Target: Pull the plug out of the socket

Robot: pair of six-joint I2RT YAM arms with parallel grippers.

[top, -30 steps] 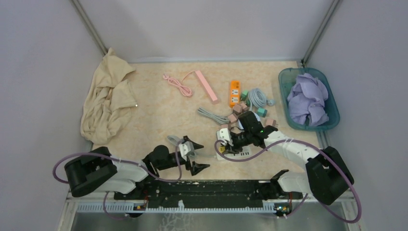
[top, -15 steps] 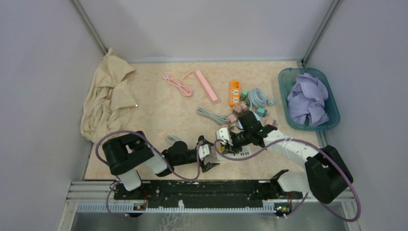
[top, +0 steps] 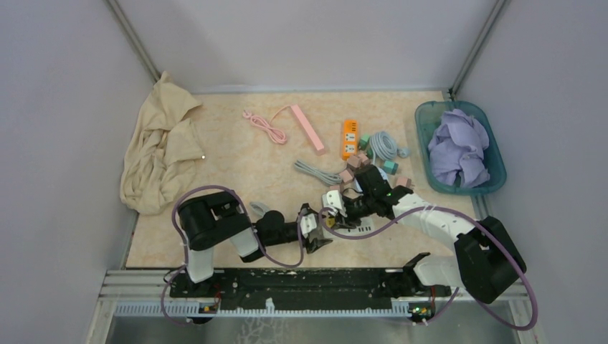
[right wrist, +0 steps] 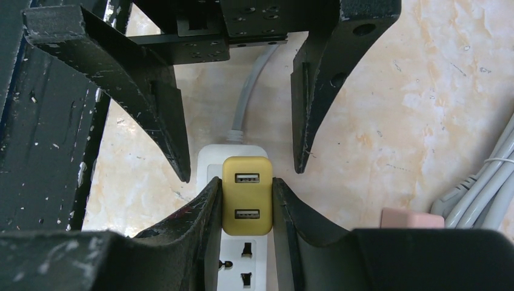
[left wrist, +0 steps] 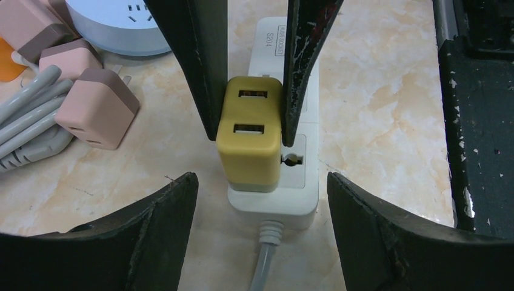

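The pulling step is in hand: the right gripper [right wrist: 245, 182] is clamped on the yellow plug [right wrist: 246, 200], which sits seated in the white power strip [left wrist: 276, 203] at the near side of the table [top: 229, 172], right of centre; the left gripper [left wrist: 262, 182] has its jaws apart, straddling the strip's cable end without touching it; by my judgement, the next move calls for the left jaws to pinch the strip and hold it down, then a straight pull along the pins by the right arm; pink adapters [left wrist: 97, 106], grey cables [left wrist: 30, 121] and a round white socket [left wrist: 118, 24] crowd the far side just beside the strip, so a slanted pull could knock them; the teal basket [top: 423, 118] and beige cloth [top: 161, 154] lie well apart
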